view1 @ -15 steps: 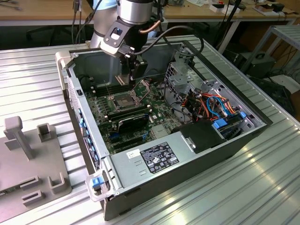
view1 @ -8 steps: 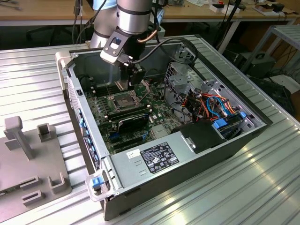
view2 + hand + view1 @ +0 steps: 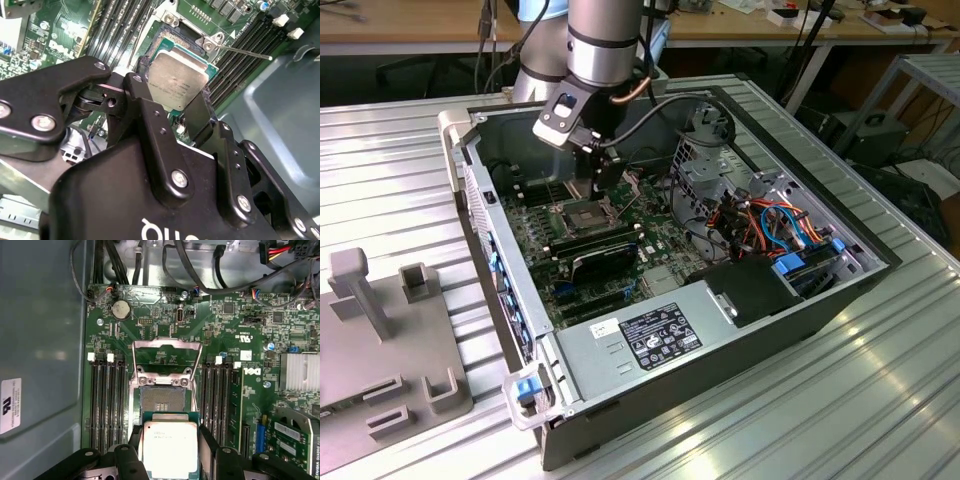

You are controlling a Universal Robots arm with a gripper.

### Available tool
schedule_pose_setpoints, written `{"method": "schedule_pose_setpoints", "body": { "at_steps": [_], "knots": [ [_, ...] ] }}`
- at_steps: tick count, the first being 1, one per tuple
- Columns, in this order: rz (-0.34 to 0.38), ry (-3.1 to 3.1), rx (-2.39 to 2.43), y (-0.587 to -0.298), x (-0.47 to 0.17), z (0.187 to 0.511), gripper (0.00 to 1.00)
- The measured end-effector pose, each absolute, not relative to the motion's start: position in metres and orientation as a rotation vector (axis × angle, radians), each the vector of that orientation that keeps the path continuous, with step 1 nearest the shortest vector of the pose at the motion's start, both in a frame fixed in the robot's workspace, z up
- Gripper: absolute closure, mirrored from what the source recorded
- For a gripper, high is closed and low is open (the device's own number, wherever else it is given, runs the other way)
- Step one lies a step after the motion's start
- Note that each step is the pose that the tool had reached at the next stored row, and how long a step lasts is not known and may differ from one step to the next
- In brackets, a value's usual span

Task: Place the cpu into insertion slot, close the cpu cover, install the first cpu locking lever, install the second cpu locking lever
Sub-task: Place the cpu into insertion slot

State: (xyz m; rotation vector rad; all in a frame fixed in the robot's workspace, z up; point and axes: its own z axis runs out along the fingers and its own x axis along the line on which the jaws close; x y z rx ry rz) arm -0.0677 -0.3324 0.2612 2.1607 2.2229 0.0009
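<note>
- Fingers (image 3: 150, 120) on the robot arm (image 3: 605, 50) are squeezed tight on the cpu (image 3: 176, 80), one finger on each side of it.
- The cpu is a flat square with a shiny grey top. It sits right between the fingertips in both wrist views.
- The insertion slot (image 3: 160, 402) lies under the fingertips and a little past them. The cpu hangs over the slot's near edge and is not down in it.
- In the first wrist view, the dark middle of the slot with its tiny pins is open to see.
- The cpu cover (image 3: 167, 342) is swung open on the far side of the slot, farther from the fingers than the slot is. Green board shows through its big square window.
- In the second wrist view, a thin metal lever (image 3: 245, 51) sticks out sideways from the slot's corner, just beyond the fingertips.
- Long black memory slots (image 3: 107, 405) run along both sides of the fingers and the slot.
- A round silver battery (image 3: 120, 309) sits on the board far past the fingers, beyond the open cover.
- In the exterior view the fingers point down into the open computer case (image 3: 740, 360), close above the slot.
- A black fan card (image 3: 605, 255) lies near the fingers, lower in the case.
- The case lies on a ribbed metal tabletop (image 3: 860, 400). A grey holder block (image 3: 380, 330) sits well away from the fingers.
</note>
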Motion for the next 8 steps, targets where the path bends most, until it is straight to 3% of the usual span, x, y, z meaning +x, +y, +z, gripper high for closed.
{"method": "schedule_pose_setpoints", "body": {
  "at_steps": [8],
  "knots": [
    [-0.001,2.224,2.162,-0.331,-0.068,0.247,0.46]
  ]
}}
